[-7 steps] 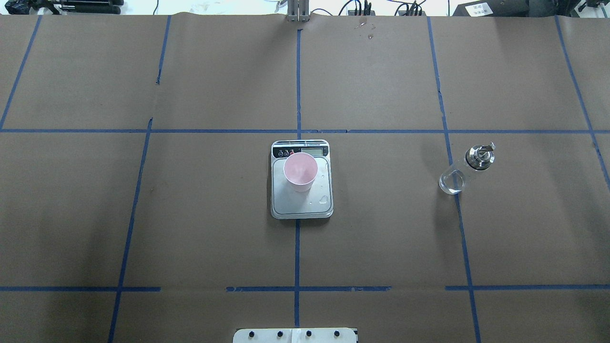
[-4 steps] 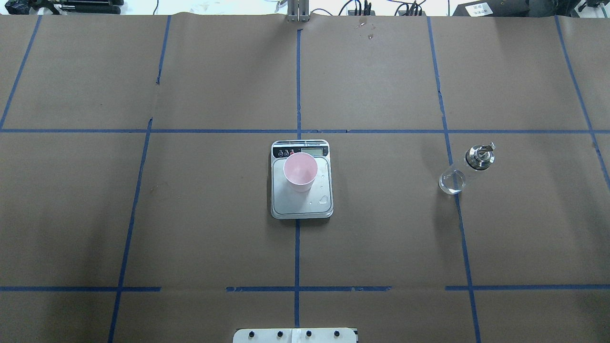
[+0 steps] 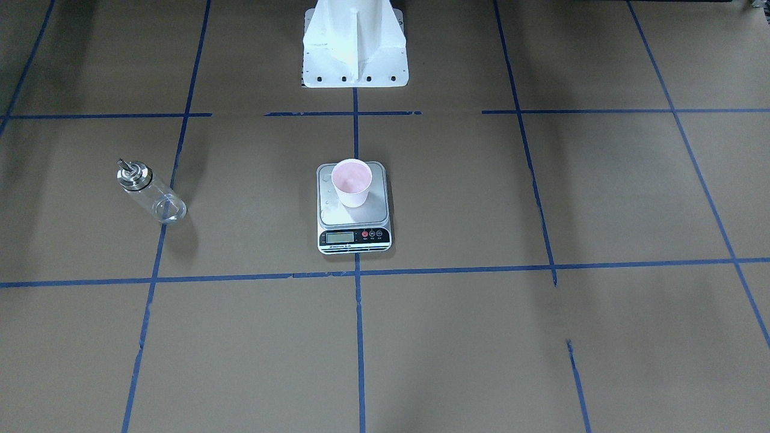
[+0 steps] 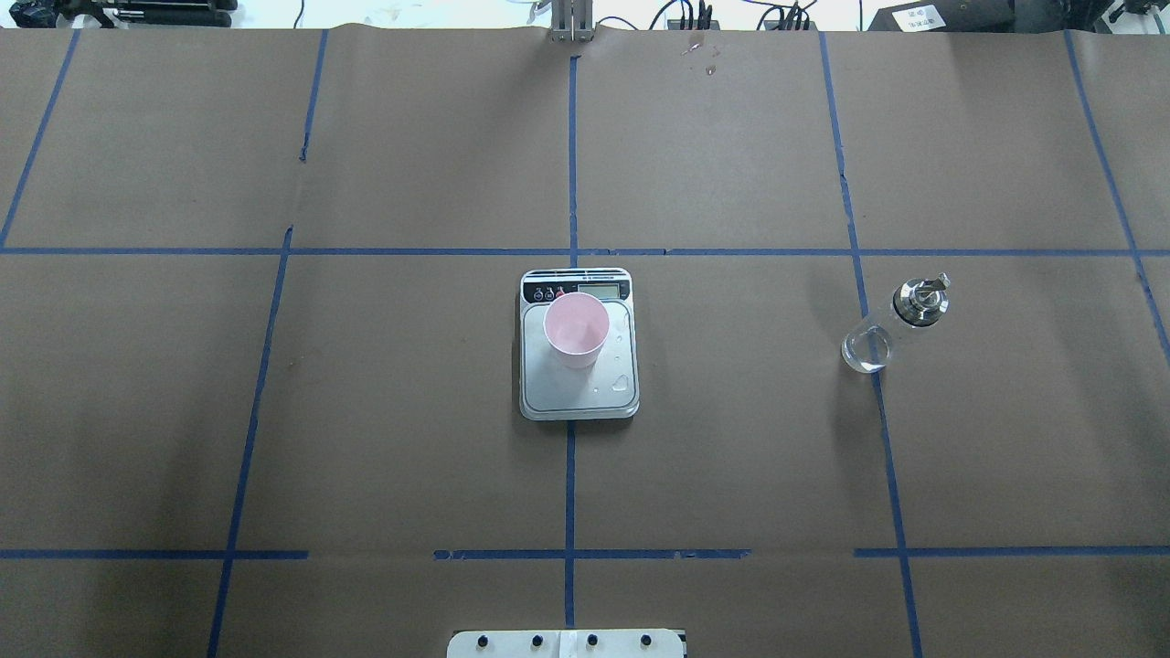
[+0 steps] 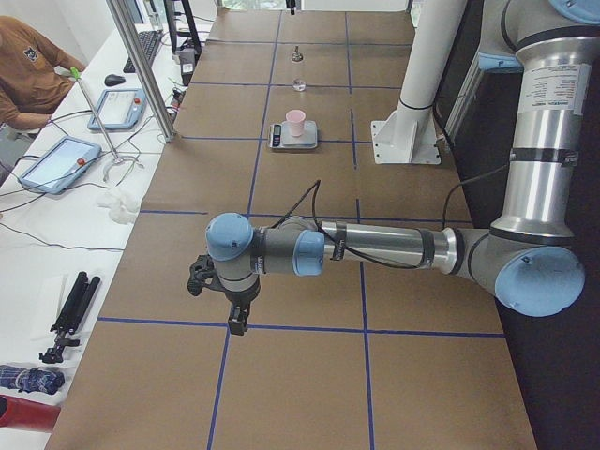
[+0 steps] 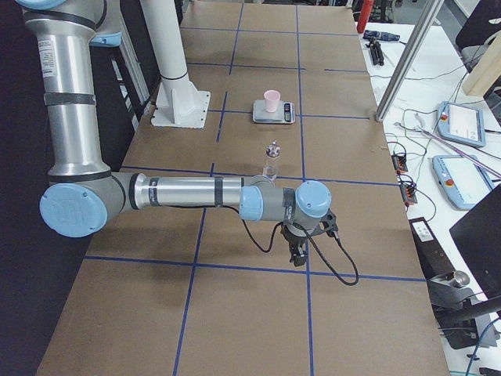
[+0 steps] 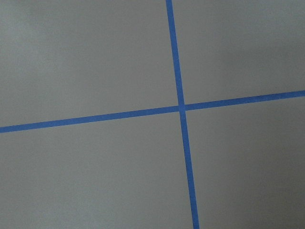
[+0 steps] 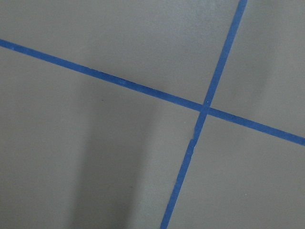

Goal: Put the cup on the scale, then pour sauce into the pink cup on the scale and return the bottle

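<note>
Brown-papered desk [image 4: 366, 411] carries the cup [image 4: 576, 329] on the scale [image 4: 579, 397]; the bottle [image 4: 891, 324] stands well apart, pouring unconfirmed. Left hand [image 5: 235, 322] and right hand [image 6: 297, 256]: whether spread or pressed together, I cannot tell.

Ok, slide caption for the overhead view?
Pink cup upright on the scale, bottle standing apart to the robot's right.

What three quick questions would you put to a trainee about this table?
1. True or false: the cup stands on the scale.
2. The bottle is: A) tipped over the cup, B) standing alone on the table, C) lying on the scale.
3. Fill in: the bottle is on the robot's ____ side.
Key: 1 true; 2 B; 3 right.
</note>
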You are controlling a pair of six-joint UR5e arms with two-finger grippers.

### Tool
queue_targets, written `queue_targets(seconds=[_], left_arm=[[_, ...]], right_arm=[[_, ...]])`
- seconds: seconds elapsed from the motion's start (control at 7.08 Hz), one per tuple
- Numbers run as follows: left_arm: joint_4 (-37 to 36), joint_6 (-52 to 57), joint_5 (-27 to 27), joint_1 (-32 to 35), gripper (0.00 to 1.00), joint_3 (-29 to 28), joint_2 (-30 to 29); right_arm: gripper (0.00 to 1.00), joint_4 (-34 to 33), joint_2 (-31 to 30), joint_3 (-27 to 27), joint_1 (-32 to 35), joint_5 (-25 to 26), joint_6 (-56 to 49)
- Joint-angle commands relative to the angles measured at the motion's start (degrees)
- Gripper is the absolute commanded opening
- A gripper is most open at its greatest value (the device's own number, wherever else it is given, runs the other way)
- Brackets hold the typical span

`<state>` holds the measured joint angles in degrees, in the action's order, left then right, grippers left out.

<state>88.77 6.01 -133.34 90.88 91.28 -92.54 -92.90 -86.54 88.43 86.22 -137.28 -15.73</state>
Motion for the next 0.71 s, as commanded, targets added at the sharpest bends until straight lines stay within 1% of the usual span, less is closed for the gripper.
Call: queue_targets(seconds=[0.0,0.57], left_arm=[[0.00,-0.03,0.01,0.00,1.00,0.04,-0.28],[0.00,-0.03,-0.08,0.00,1.00,0.39,-0.63]], right_arm=[[1.00,0.00,-0.04,0.07,0.00,0.00,0.00],[1.00,0.00,0.05,-0.01,0.00,0.00,0.00]])
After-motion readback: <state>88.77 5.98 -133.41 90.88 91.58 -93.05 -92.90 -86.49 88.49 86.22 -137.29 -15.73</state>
